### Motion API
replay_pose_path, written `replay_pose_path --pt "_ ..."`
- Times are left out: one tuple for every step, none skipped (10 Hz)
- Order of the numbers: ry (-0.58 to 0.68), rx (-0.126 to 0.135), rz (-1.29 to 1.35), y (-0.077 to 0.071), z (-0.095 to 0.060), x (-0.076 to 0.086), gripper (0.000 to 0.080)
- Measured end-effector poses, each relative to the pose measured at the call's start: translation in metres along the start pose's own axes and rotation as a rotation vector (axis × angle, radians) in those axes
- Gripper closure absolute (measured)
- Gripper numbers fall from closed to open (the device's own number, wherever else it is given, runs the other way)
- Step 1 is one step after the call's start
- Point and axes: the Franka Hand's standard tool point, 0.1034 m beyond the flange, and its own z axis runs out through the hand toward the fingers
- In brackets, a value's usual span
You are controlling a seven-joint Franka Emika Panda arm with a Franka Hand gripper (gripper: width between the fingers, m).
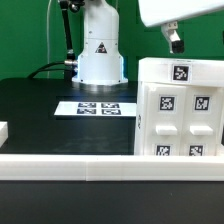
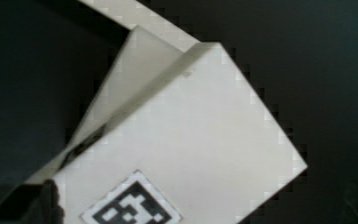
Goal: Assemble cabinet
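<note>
Black table [image 1: 35, 110] fills the exterior view's left, with a small white block [image 1: 3, 131] at its edge. Further right, left of the cabinet, the marker board [image 1: 98, 108] lies flat in front of the robot's white base [image 1: 100, 55]. A low white rail [image 1: 70, 165] runs along the front. The cabinet [image 1: 178, 108] stands upright on the exterior view's right, tagged fronts facing the camera, its lower edge behind the rail. Above the cabinet's top hangs the gripper [image 1: 175, 40], clear of it; whether its fingers are wide or narrow I cannot tell. In the wrist view the cabinet [image 2: 194, 130] shows slanted white faces and one tag [image 2: 131, 203].
</note>
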Motion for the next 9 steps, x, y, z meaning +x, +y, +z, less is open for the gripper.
replay_pose_path --pt "0.001 -0.001 -0.104 0.0 0.0 0.0 0.0002" --pt "0.003 -0.003 -0.229 0.001 0.0 0.001 0.0002" --pt "0.018 -0.018 -0.406 0.002 0.001 0.002 0.0002" --pt "0.026 -0.03 -0.552 0.004 0.001 0.003 0.0002" --pt "0.034 -0.051 -0.721 0.003 0.0 0.004 0.0002" --pt "0.022 -0.059 -0.876 0.005 0.0 0.007 0.0002" --pt "0.037 -0.048 -0.909 0.006 -0.001 0.011 0.0002" --pt "0.037 -0.065 -1.044 0.008 -0.001 0.013 0.0002" --pt "0.034 -0.068 -1.133 0.008 -0.001 0.013 0.0002"
